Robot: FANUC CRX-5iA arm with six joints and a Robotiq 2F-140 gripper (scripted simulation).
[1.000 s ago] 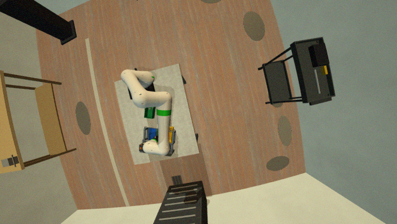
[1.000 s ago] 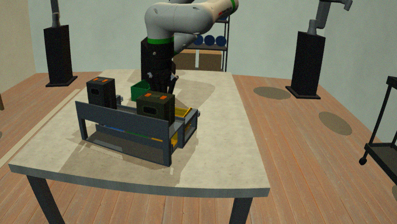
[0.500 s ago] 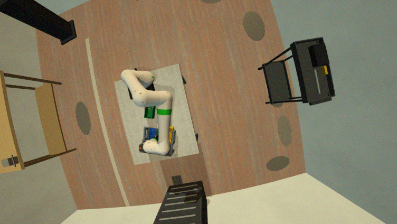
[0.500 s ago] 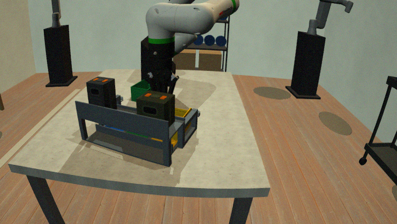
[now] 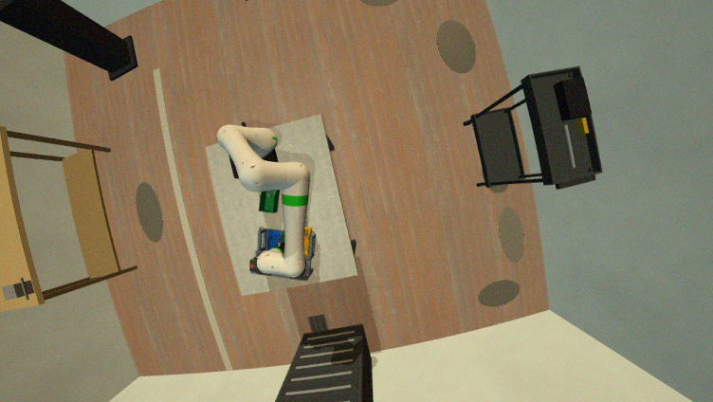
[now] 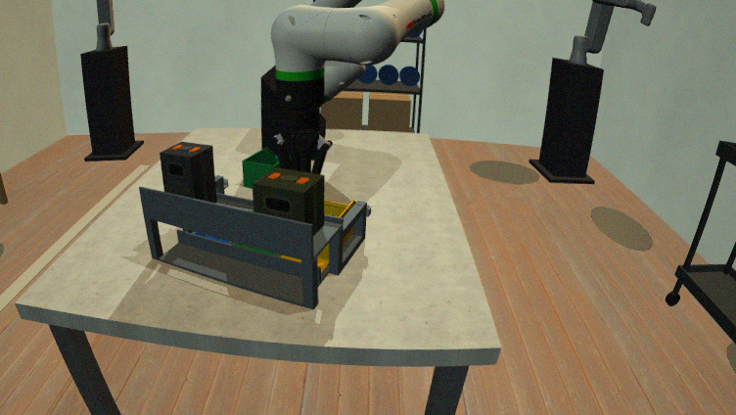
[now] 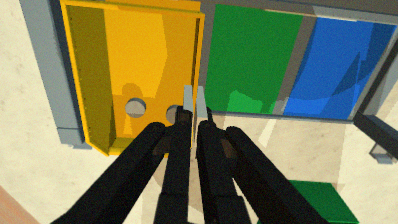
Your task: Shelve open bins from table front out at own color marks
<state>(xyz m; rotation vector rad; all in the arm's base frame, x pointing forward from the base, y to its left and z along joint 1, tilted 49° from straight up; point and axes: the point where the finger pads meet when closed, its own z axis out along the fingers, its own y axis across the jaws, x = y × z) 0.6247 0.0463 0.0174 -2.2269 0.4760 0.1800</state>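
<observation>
The yellow bin [image 7: 135, 60] [image 6: 337, 208] [image 5: 307, 231] sits at the right end of the grey shelf [image 6: 231, 221], front out. Two round grey parts lie in it. My gripper [image 7: 192, 97] is shut on the bin's thin right side wall, close to its front end. In the wrist view the shelf's green mark [image 7: 250, 55] and blue mark [image 7: 335, 60] lie to the right of the yellow bin. The green bin [image 7: 320, 200] [image 6: 259, 165] [image 5: 268, 200] stands on the table behind the shelf, below my wrist.
Two dark boxes [image 6: 188, 169] [image 6: 288, 198] with orange tabs stand on the shelf's top board. The white arm [image 6: 330, 35] reaches over the shelf from the back. The table edge [image 6: 257, 350] is well in front of the shelf.
</observation>
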